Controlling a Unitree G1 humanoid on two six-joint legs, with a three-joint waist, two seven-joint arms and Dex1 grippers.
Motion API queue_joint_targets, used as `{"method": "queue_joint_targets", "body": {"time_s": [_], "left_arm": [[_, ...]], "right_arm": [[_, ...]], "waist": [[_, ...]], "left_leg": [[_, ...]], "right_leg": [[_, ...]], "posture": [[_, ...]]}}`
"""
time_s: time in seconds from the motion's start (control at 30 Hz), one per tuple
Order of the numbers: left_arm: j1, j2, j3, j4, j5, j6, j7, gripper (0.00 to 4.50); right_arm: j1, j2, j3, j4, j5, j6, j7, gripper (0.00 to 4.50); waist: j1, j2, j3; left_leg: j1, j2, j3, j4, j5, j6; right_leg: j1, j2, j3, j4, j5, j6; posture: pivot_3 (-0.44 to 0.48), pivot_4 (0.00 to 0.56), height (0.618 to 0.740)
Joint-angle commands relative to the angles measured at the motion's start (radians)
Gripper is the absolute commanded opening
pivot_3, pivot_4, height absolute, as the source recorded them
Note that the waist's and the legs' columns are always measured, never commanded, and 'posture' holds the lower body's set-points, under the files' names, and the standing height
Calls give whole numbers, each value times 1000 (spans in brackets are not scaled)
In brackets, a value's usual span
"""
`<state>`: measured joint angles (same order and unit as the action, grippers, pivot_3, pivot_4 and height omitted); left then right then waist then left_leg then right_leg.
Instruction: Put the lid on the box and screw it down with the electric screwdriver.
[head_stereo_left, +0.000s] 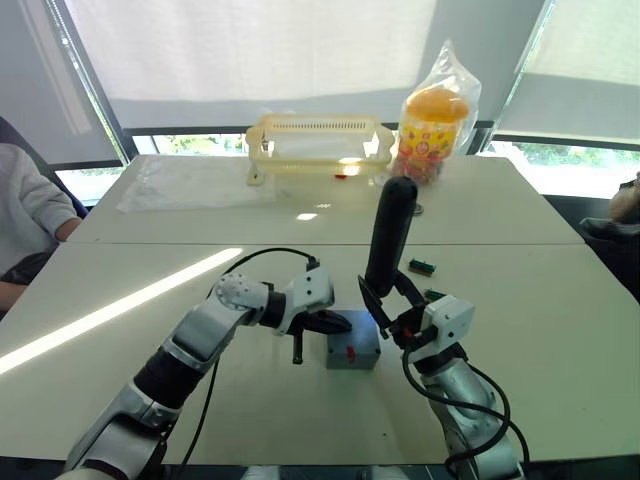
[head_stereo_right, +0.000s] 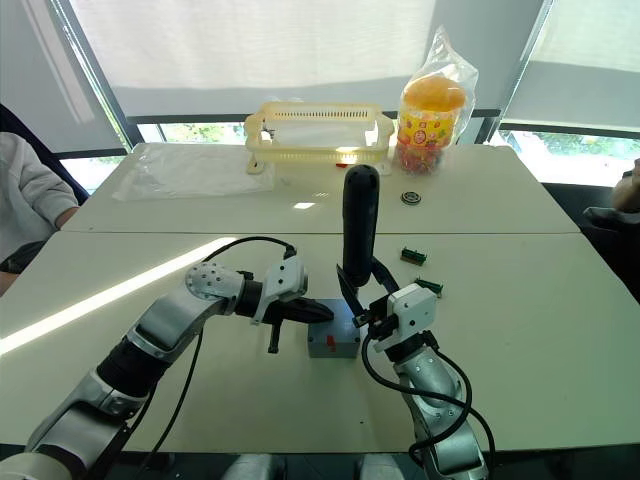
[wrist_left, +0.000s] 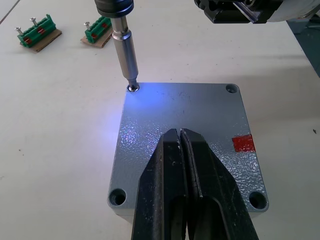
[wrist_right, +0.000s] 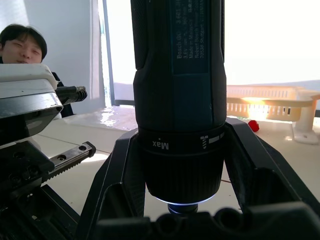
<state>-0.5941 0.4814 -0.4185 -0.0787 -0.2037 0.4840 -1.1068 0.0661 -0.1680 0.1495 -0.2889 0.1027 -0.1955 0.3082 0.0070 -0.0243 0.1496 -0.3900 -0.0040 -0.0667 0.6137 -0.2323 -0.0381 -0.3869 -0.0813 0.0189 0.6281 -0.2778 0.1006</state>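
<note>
The blue-grey box (head_stereo_left: 352, 350) stands on the near table with the lid (wrist_left: 200, 115) lying flat on top of it, corner holes showing. My left gripper (head_stereo_left: 343, 322) is shut with nothing in it. Its fingertips (wrist_left: 172, 150) lie over the middle of the lid. My right gripper (head_stereo_left: 392, 305) is shut on the black electric screwdriver (head_stereo_left: 390, 235), which stands upright on the box. The screwdriver's metal bit (wrist_left: 125, 50) sits in a screw at one corner of the lid, and its light glows blue on the plastic.
Two green connector blocks (head_stereo_left: 421, 265) lie right of and behind the box. On the far table stand a yellow basket (head_stereo_left: 320, 145), a bagged orange snack jar (head_stereo_left: 435, 115) and a clear plastic sheet (head_stereo_left: 185, 180). A person (head_stereo_left: 25, 215) sits at the left edge.
</note>
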Motion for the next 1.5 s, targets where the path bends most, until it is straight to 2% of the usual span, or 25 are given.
{"method": "queue_joint_targets", "body": {"time_s": [0.03,0.57,0.73,0.87,1.03,1.13,1.27,1.37,1.47,1.5], "left_arm": [[18,15,-28,12,33,17,2,0],[21,12,-42,24,45,-2,-1,0],[29,12,-44,25,48,-13,-4,0],[36,18,-43,28,48,-24,-11,0],[35,-6,-10,36,21,-19,0,0],[34,-22,7,33,1,-4,6,0],[26,-45,48,17,-43,36,13,0],[-13,-53,121,-32,-125,99,10,0],[-57,-27,147,-82,-162,128,-14,0],[-75,-6,155,-110,-178,133,-38,0]], "right_arm": [[44,-11,-1,125,-19,56,2,1815],[38,-30,-30,73,-13,67,-5,1815],[16,-69,-92,-131,37,171,-15,1815],[-104,-126,-165,-346,119,367,-37,1815],[-284,-188,-291,-470,276,628,-82,1815],[-343,-169,-350,-486,399,735,-122,1815],[-433,-133,-502,-432,677,883,-254,1815],[-522,-261,-655,-300,916,1033,-318,1815],[-568,-423,-755,-148,1041,1177,-383,1815],[-573,-514,-784,-67,1076,1254,-364,1815]], "waist": [[0,0,0],[3,0,0],[7,2,1],[6,10,10],[6,11,13],[4,11,13],[2,14,19],[3,16,30],[5,17,33],[4,17,34]], "left_leg": [[0,0,0,0,0,0],[0,0,0,0,0,0],[-1,0,0,0,0,0],[-3,-1,-1,2,0,0],[-4,-3,1,1,0,0],[-4,-2,-1,-1,0,0],[-4,-2,-2,-1,0,0],[-5,-1,0,2,0,1],[-13,-2,0,4,1,1],[-18,-2,-1,5,1,1]], "right_leg": [[0,0,0,0,0,0],[0,0,0,0,0,0],[0,-1,0,0,0,0],[-2,-2,1,0,0,0],[-4,-1,2,0,0,0],[-4,1,-1,0,0,1],[-4,2,-1,1,0,1],[-4,0,0,2,1,0],[-10,-1,0,2,1,0],[-14,-1,0,2,1,1]], "posture": [[0,150,740],[0,150,740],[0,150,740],[0,150,740],[0,150,740],[0,150,740],[0,150,740],[0,150,740],[0,150,740],[0,150,740]]}}
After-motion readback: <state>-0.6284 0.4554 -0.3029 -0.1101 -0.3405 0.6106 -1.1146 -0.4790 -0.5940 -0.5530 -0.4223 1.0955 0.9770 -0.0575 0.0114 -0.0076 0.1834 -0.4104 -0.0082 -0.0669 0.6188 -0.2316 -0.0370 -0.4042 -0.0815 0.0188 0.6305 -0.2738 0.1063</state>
